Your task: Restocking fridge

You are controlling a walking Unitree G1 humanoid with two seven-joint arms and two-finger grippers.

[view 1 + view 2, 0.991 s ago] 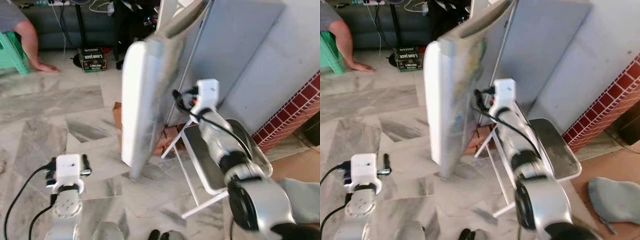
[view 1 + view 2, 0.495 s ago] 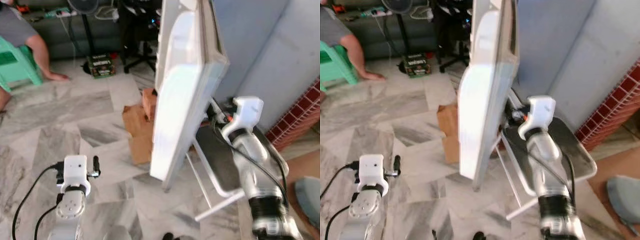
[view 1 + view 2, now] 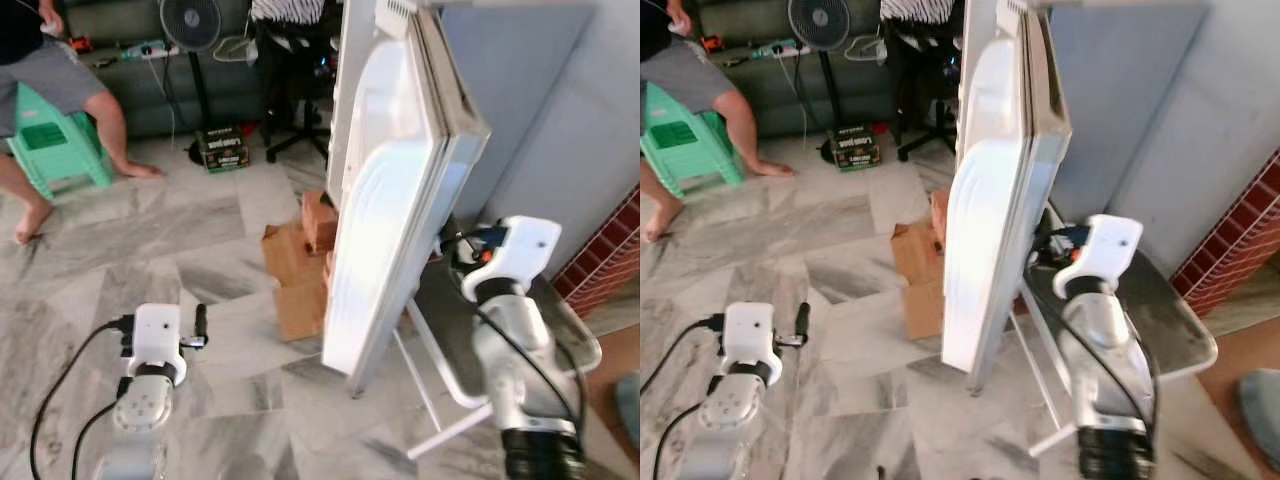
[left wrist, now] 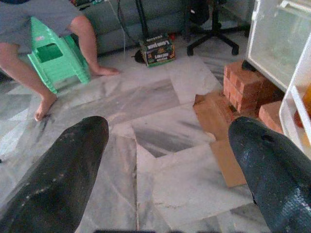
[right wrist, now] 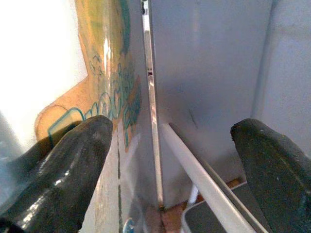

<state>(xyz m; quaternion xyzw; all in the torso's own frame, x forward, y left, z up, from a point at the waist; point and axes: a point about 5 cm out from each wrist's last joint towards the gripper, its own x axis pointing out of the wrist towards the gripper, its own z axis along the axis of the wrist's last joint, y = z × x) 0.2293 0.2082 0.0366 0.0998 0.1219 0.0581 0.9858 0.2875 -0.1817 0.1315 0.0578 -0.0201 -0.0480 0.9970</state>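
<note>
Right wrist view, right gripper (image 5: 165, 160) raised behind fridge door (image 3: 385, 200), jaws apart

Little can be read. The fridge door (image 5: 97, 111) carries a sticker (image 5: 99, 104) on its outer face with large teal-outlined letters on a yellow-orange ground; they run at a steep angle and only fragments show, too partial to spell out. On the floor beyond the door, beside the fan stand, a dark printed box (image 4: 157, 49) bears pale lettering across its side, too small and blurred to make out.
</note>
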